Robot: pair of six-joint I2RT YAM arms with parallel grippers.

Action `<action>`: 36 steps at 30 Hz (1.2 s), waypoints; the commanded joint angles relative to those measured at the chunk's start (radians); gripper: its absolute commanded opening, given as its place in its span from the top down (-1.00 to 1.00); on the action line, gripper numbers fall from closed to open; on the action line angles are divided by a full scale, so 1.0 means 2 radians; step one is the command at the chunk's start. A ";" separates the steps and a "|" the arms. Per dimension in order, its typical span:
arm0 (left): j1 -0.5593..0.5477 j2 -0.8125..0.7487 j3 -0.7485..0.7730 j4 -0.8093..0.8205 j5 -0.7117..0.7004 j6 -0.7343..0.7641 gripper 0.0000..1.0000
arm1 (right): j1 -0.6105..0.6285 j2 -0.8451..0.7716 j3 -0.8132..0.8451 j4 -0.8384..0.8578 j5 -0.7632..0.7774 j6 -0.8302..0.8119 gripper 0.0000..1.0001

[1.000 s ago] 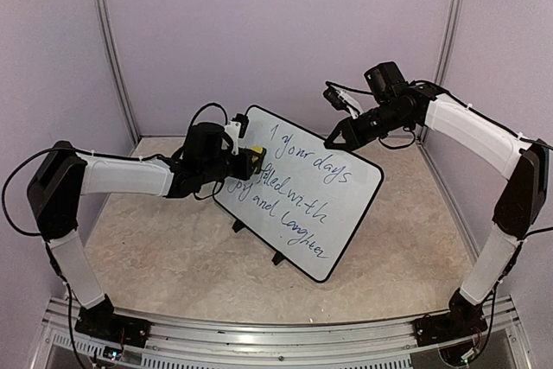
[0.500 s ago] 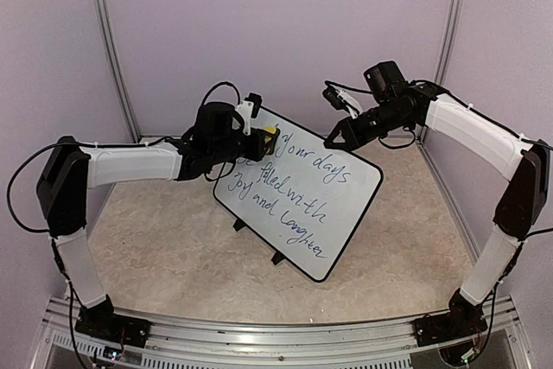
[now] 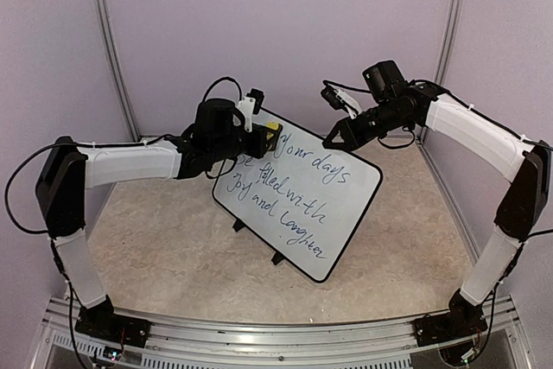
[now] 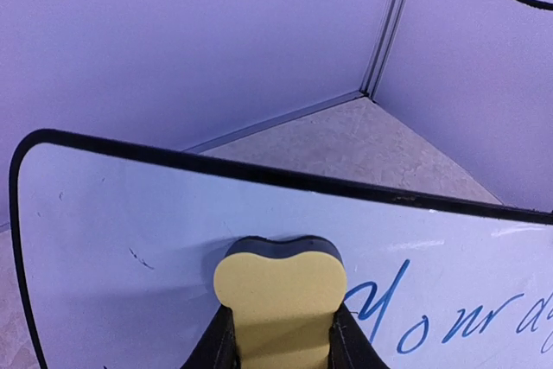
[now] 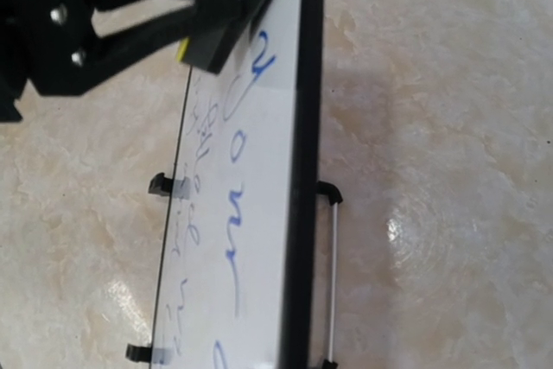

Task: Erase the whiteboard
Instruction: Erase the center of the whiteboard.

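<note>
The whiteboard (image 3: pixel 354 202) stands mid-way across the surface (image 3: pixel 155 252), its writing (image 3: pixel 289 206) unwiped down to the near corner. At its far left corner the left hand (image 3: pixel 262 137), clamped on a yellow eraser (image 4: pixel 281 295), should press flat and sweep line by line. Whether the right hand (image 3: pixel 333 139) at the far edge grips anything cannot be told.

A whiteboard (image 3: pixel 361 186) with a thin black frame stands tilted on small black feet (image 3: pixel 277 258) near the middle of a beige, stone-patterned table (image 3: pixel 155 248), with 1 corner turned toward the arm bases. 3 lines of blue handwriting cross it: "your days", "filled with", "joy and laughter". The left gripper (image 3: pixel 265 138) reaches in from the left and holds a yellow eraser (image 3: pixel 272 132) against the board's far left corner, just beside the word "your". The right gripper (image 3: pixel 330 141) points down at the board's far edge, its tips at the frame; whether they pinch it cannot be made out. Pale purple walls (image 3: pixel 285 23) surround the table.
</note>
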 commanded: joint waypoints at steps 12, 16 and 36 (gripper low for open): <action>0.003 0.006 -0.045 -0.028 -0.022 -0.027 0.70 | 0.038 -0.035 -0.007 0.017 -0.059 -0.075 1.00; 0.006 0.028 0.018 -0.049 -0.027 -0.012 0.69 | 0.040 -0.039 -0.009 0.017 -0.056 -0.075 1.00; -0.068 -0.012 -0.087 -0.044 -0.064 -0.018 0.70 | 0.040 -0.032 -0.003 0.018 -0.028 -0.061 1.00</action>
